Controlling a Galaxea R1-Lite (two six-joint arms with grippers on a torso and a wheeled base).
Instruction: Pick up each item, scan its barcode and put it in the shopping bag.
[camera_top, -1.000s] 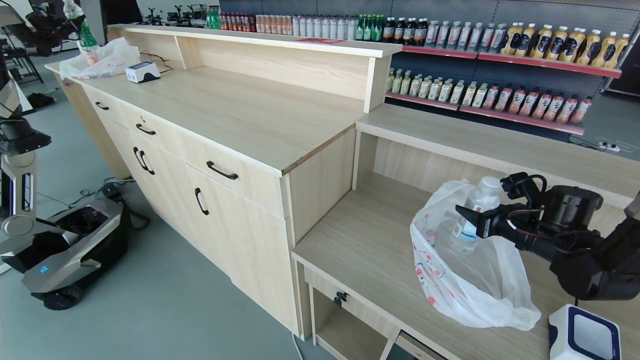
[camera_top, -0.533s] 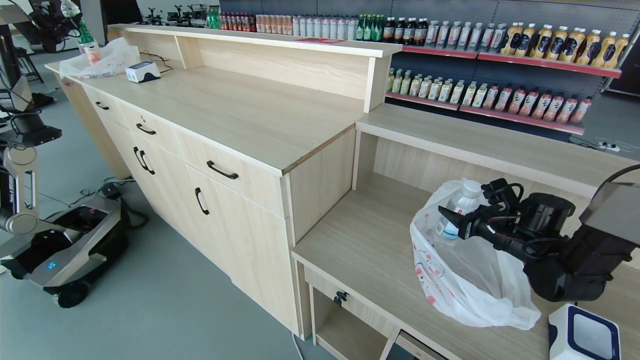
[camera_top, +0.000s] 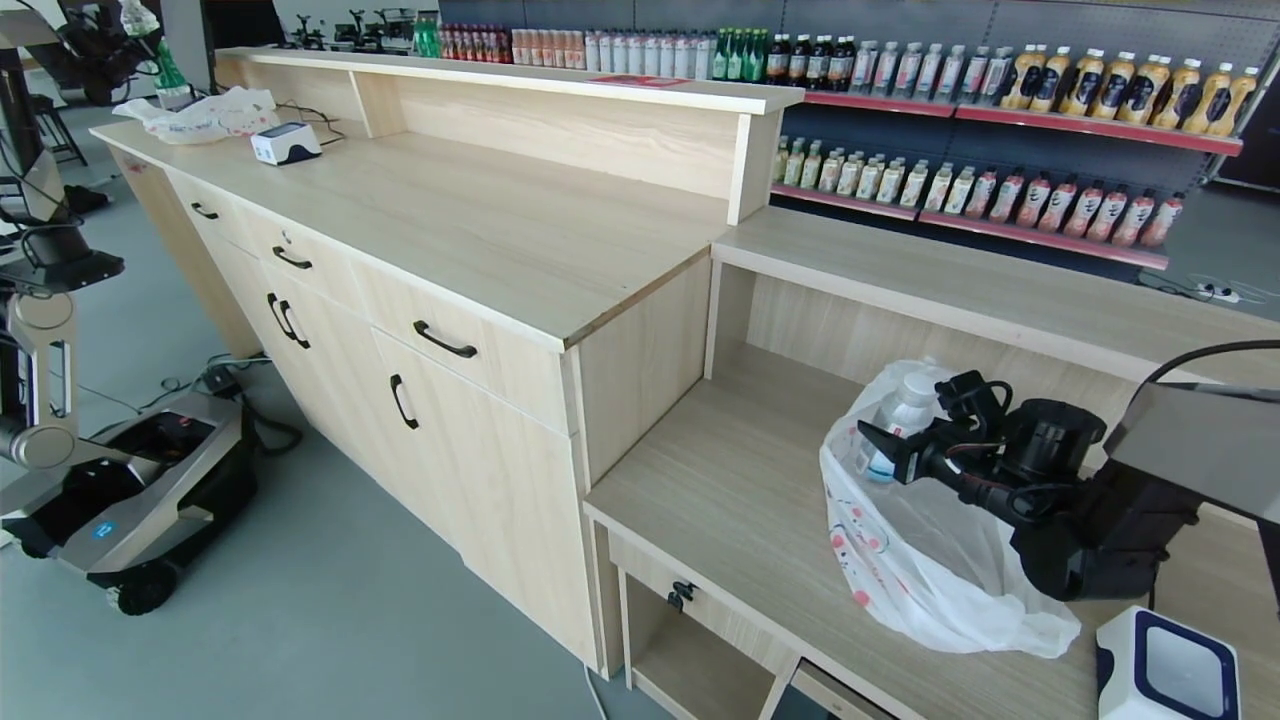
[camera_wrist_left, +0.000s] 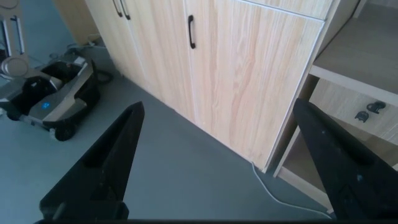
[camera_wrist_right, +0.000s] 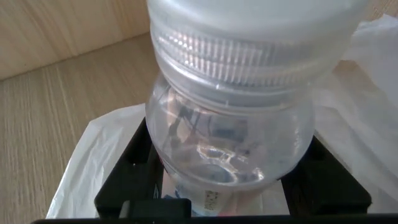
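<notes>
Right tool (camera_top: 885, 447), closed on the bottle (camera_top: 905, 402), hangs at the mouth of the bag (camera_top: 930, 590) on the table (camera_top: 720, 490); best lowered deep inside before letting go.

water bottle (camera_top: 903, 412) label: print too small to read
shelf bottles (camera_top: 1000, 195) labels: colour patches, nothing legible
red sheet (camera_top: 640, 81) on the upper counter ledge: no letters can be made out
blue mark (camera_top: 104, 529) on the grey wheeled machine: unreadable

Wooden counter (camera_top: 480, 220), stocked drink shelves (camera_top: 1000, 125)
</notes>
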